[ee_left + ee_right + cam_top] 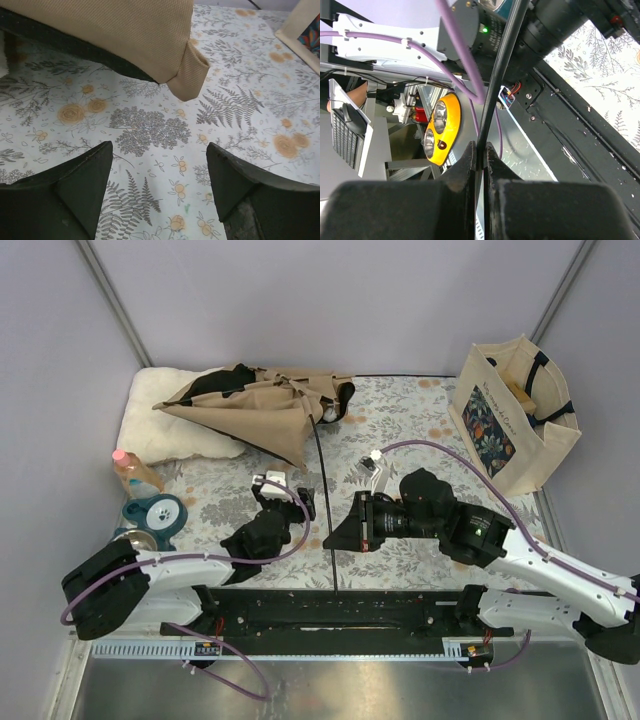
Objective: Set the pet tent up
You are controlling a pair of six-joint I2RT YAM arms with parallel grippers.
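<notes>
Nearest the bases, the right pincer [480,152] is clamped on a thin black pole [502,65] that runs back to the collapsed tan canvas pet tent with dark lining [265,405]. The left pincer [160,150] gapes over the floral-printed surface [150,130], with the tent's folded corner just beyond its tips.

**Inspector:** Any lettering, brand or number legible at this station?

**Assistant:** None, sir. The tote bag [515,420] at the far right of the worktop carries a short line of script above its floral panel, but it is too small to read.

**Inspector:** Anything else bearing marks?

**Assistant:** A small module [207,650] on the front rail shows red and orange specks. They cannot be made out as characters.
</notes>
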